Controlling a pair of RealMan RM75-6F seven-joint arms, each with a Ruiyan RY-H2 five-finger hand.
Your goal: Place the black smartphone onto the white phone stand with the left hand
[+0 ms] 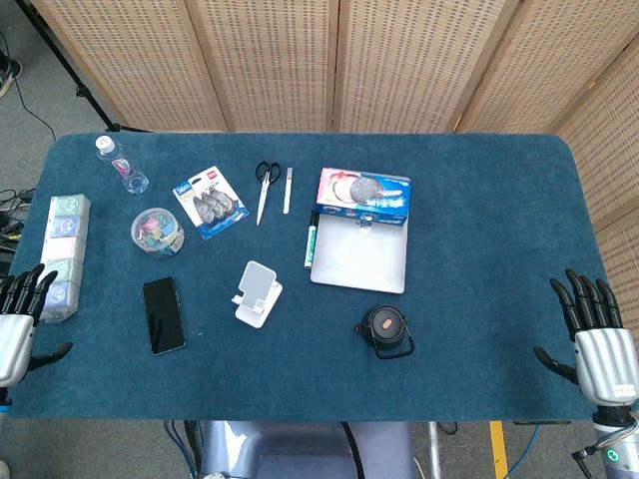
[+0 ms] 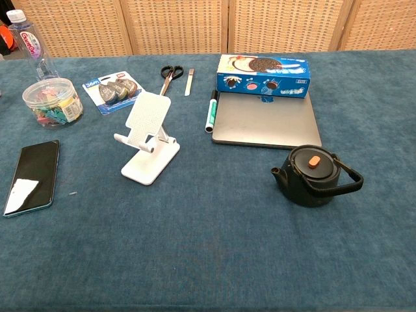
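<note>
The black smartphone (image 1: pixel 164 314) (image 2: pixel 32 176) lies flat, screen up, on the blue table toward the front left. To its right stands the white phone stand (image 1: pixel 259 292) (image 2: pixel 148 136), bare, with its back plate tilted. My left hand (image 1: pixel 18 317) hovers at the table's left edge, fingers spread, holding nothing, well left of the phone. At the right front edge my right hand (image 1: pixel 595 334) is likewise spread and empty. Neither hand shows in the chest view.
A black teapot (image 1: pixel 384 330) (image 2: pixel 316 174) sits right of the stand. Behind are a grey laptop (image 1: pixel 359 257), a cookie box (image 1: pixel 364 196), a green marker (image 1: pixel 311 238), scissors (image 1: pixel 266 187), a correction tape pack (image 1: pixel 209 203), a plastic jar (image 1: pixel 157 232), a water bottle (image 1: pixel 122 165) and a tissue pack (image 1: pixel 64 255).
</note>
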